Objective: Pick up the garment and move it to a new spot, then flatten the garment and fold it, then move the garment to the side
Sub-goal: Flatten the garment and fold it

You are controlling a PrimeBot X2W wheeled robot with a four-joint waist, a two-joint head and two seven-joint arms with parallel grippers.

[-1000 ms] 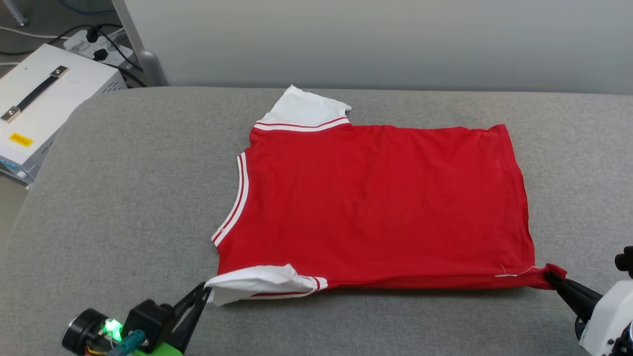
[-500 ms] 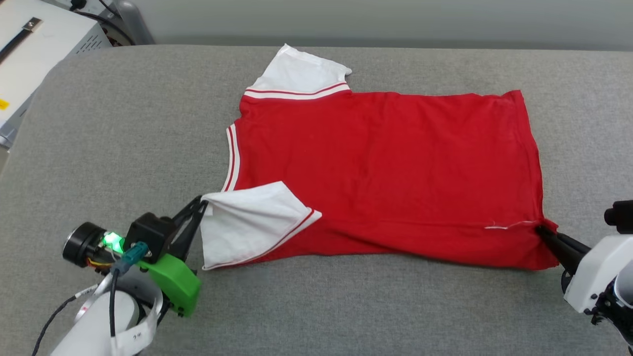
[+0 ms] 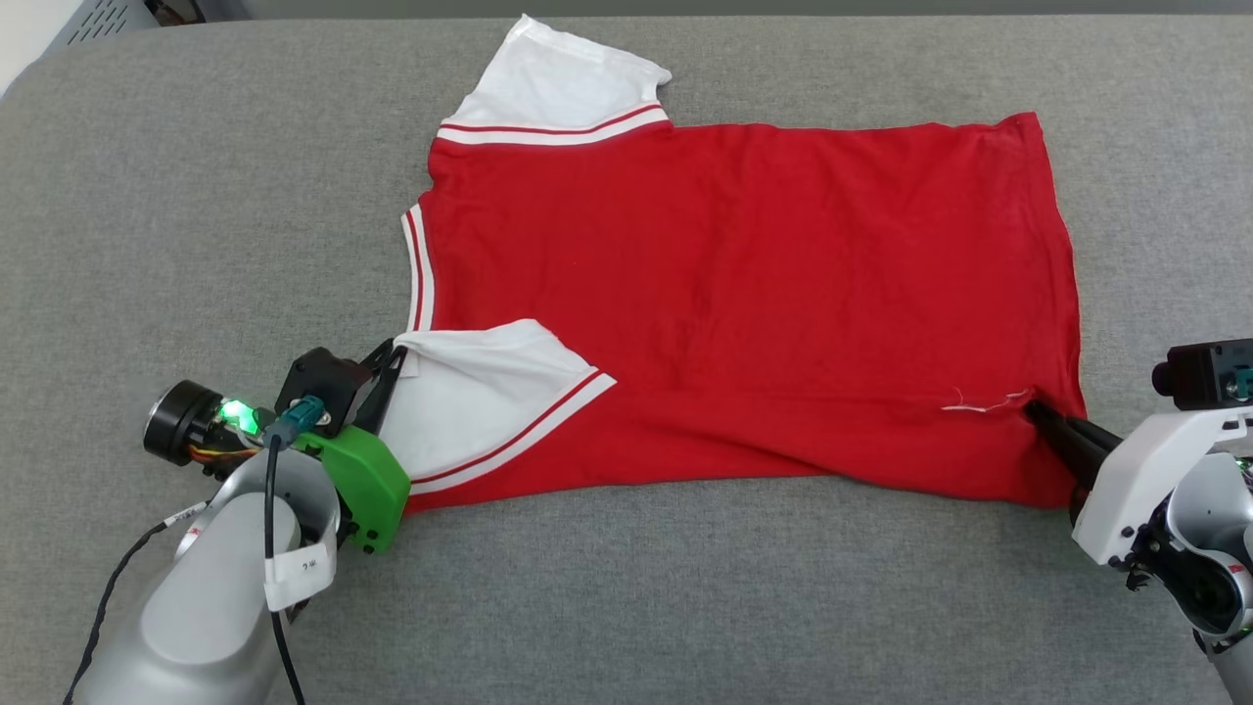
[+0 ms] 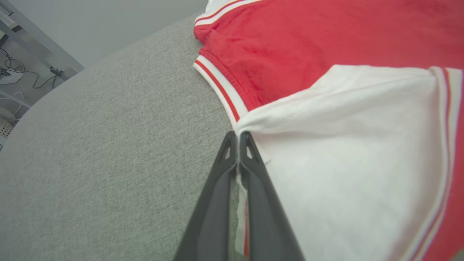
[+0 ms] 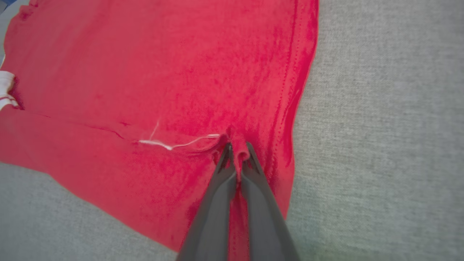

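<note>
Red shirt [image 3: 734, 294] w/ white sleeves lies plain side up across the middle of the grey surface [image 3: 196, 196]. Collar points to the surface's left edge and hem to its right. The far sleeve [image 3: 558, 83] lies flat, close to the far edge.

Left to right:
- Left gripper [image 3: 394, 354], toward the near-left corner, is clamped tight on the corner of the near sleeve [image 3: 480, 392], right by the striped collar trim. Left wrist view shows the tips [image 4: 237, 137] pressed together w/ white cloth between them. That sleeve is turned over onto the red body.
- Shirt body is mostly smooth. One crease runs along the near side from sleeve to hem.
- Right gripper [image 3: 1036, 409], toward the near-right corner, is pinched shut on the near hem corner. A small bunch of red cloth sits between its tips [image 5: 237, 148], w/ a loose white thread [image 3: 979, 403] just beside.

Progress (my read): pick-up, move and flattening look done. The first lengthwise fold is under way, w/ both near corners gripped and the near side folded inward. Left to do: let go of that edge, make the remaining folds, then shift the shirt aside.

The surface is grey woven fabric w/ rounded corners. Past the far-left corner there's a pale vented box [image 3: 88, 15]. Left wrist view shows a grey wall, a metal frame and cables [image 4: 14, 70].
</note>
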